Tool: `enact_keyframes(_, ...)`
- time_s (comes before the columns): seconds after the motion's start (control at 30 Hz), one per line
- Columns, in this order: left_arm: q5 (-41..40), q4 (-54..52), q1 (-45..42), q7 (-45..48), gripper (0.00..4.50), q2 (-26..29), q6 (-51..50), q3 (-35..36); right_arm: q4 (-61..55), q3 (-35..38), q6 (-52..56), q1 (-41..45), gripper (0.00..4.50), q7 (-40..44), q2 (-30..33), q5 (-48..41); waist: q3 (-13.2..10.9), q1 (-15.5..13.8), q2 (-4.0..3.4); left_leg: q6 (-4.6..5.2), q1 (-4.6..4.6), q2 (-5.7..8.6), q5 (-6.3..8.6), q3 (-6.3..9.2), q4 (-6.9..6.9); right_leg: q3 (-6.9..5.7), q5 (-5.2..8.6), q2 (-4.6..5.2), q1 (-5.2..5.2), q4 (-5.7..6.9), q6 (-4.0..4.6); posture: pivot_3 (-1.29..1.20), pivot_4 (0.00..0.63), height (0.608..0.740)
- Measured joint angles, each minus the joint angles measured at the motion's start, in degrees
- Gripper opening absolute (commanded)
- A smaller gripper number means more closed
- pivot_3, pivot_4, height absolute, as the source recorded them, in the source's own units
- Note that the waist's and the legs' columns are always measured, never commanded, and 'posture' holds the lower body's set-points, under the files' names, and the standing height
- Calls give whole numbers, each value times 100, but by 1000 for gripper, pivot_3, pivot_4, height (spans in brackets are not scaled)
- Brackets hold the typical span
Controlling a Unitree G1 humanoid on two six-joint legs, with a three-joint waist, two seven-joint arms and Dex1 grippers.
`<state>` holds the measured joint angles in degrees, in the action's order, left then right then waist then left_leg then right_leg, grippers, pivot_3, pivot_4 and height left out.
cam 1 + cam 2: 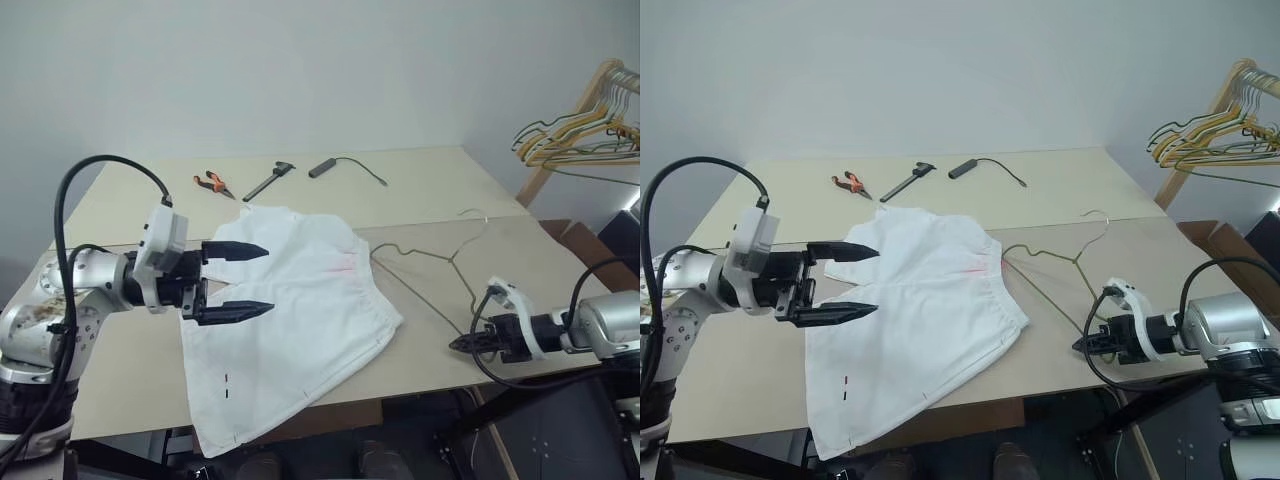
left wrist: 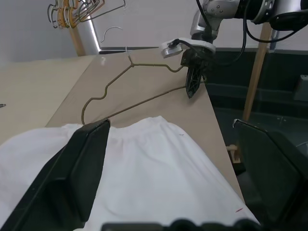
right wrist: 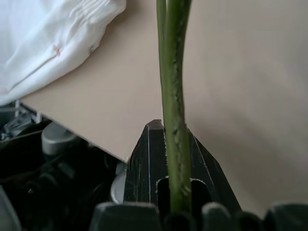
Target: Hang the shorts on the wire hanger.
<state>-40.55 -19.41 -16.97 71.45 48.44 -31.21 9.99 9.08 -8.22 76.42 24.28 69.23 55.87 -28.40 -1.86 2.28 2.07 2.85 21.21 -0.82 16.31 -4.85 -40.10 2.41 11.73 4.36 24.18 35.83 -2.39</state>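
My left gripper (image 1: 258, 282) hangs at the left of the head view with its two black fingers spread as wide as they go, one above the other, and nothing between them; they hover over the left part of the shorts (image 1: 300, 310) without pinching the cloth. The shorts lie flat in the middle of the frame on the tan table (image 1: 420, 185), white, with the gathered waistband toward the right and a pinkish patch showing near it; two small dark dash marks sit near the hem at lower left, and that lower corner droops over the table's near edge. My right gripper (image 1: 462, 343) sits at the lower right, at the table's near edge, its fingers closed tight on the wire hanger (image 1: 425, 258). In my right wrist view the olive wire (image 3: 174, 96) runs straight up between the clamped black fingers. From there the hanger stretches across the table toward the shorts, its far end reaching the waistband, and its curved hook points to the upper right. Whether the wire goes inside the cloth I cannot tell. Along the far side of the table lie orange-handled pliers (image 1: 212, 183), a dark tool (image 1: 268, 181) and a small dark block with a cord (image 1: 322, 167). A bunch of yellowish hangers (image 1: 585, 135) hangs at the upper right.
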Motion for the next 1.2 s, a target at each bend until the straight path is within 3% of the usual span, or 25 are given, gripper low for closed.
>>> enact_keyframes(0.2,-28,-141,150,-70,4460,94,-32,14,-62,-496,-112,-10,0,393,179,-17,0,-14,0,0,-4,-1,0,0,0,0,2,-1,-1,2,-2,36,0,740)
enact_keyframes(0.5,-70,-257,395,-97,4460,190,-30,78,-471,-570,-187,-216,0,1013,754,-432,0,-142,1,0,-5,-4,1,-1,3,-1,7,-1,0,-1,-9,40,0,740)
enact_keyframes(0.77,-112,-308,356,-91,4460,237,-16,73,2182,-1055,-420,1605,0,262,-879,407,2,-145,2,-4,-6,4,-1,-9,4,3,-8,-5,5,-2,10,83,0,740)
enact_keyframes(1.07,-158,-485,612,-168,4460,338,-18,216,2686,-1481,-713,1960,0,759,-1084,713,1,-295,0,-8,9,2,16,1,18,-11,-4,-2,13,-12,8,92,0,740)
enact_keyframes(1.2,-154,-524,632,-233,4460,336,6,218,3594,-1480,-966,2517,0,661,-1585,1030,0,-259,-1,-19,-6,2,7,-3,16,-8,-8,-12,4,-10,16,105,0,740)
